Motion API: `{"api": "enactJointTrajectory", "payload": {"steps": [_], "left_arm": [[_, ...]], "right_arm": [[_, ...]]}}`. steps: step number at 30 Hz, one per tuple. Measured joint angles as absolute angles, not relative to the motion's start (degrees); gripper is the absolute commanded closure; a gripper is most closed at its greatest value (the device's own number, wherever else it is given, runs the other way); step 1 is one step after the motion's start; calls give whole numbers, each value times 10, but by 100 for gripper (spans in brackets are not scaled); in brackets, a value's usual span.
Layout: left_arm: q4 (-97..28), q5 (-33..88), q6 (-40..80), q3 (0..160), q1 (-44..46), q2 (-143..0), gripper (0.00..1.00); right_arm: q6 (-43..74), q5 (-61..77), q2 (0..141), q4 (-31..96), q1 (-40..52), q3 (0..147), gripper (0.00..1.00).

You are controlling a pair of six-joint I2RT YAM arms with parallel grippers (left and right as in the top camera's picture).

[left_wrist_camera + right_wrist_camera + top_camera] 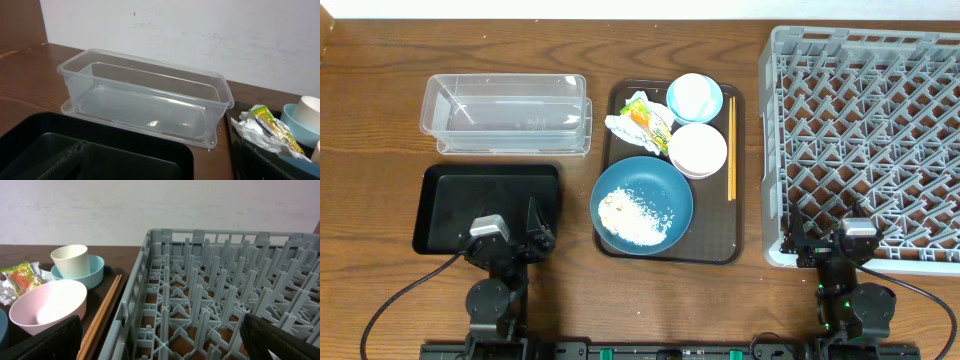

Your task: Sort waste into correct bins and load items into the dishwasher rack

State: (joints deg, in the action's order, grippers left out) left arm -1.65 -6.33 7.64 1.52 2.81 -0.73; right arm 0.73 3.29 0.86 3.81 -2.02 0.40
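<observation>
Found left end effector (512, 243) and right end effector (838, 250) wide (both empty) at near bench edge, clear of serving tray (715, 220).

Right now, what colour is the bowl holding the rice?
The bowl is dark blue; clearest in the overhead view.

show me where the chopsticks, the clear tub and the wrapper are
chopsticks (730, 148), overhead view, middle of the sticks
clear tub (145, 102), left wrist view, bare floor inside
wrapper (272, 126), left wrist view, yellow-green middle
</observation>
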Motion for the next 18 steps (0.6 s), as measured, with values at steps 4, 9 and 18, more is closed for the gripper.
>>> {"api": "enactJointTrajectory", "payload": {"steps": [4, 9, 18], "left_arm": [[-17, -63, 76, 15, 28, -11, 8], [-17, -63, 76, 15, 28, -12, 8], [-17, -63, 76, 15, 28, -12, 8]], "right_arm": [[7, 33, 9, 38, -20, 4, 1], [7, 33, 9, 38, -20, 4, 1], [7, 33, 9, 38, -20, 4, 1]]}}
